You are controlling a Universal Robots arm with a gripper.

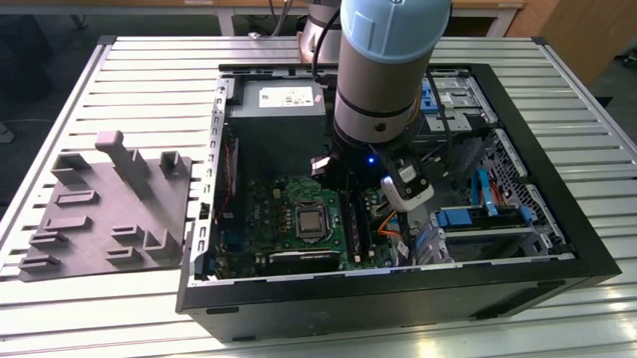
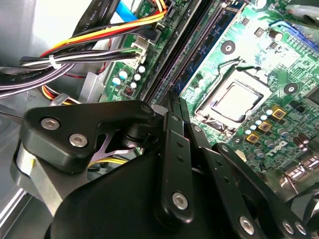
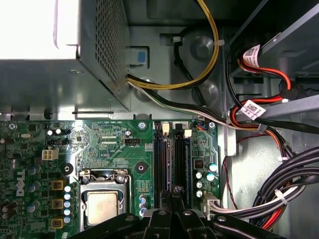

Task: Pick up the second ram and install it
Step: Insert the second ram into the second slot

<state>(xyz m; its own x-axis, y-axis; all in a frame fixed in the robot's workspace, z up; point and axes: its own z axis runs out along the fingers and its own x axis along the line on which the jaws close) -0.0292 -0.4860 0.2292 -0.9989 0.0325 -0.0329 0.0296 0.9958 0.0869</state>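
The second ram (image 2: 208, 46), a thin dark blue-green memory stick, lies among the green motherboard's (image 3: 107, 149) long black slots (image 3: 160, 164). Its long axis runs parallel to them, pointing toward the grey power-supply box (image 3: 50, 84). The black tool (image 2: 174, 99) sits at its near end; it is closed.

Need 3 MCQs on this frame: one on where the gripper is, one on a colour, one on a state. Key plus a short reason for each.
1. The gripper is over:
A) the power supply
B) the memory slots
C) the drive bay

2. The motherboard is:
A) green
B) red
C) white

3. The CPU is:
A) under a cooler
B) lifted out
C) bare in its socket

Key:
1 B: in the first wrist view its tip sits at the slots.
2 A: the board is green in both wrist views.
3 C: its metal lid shows uncovered.
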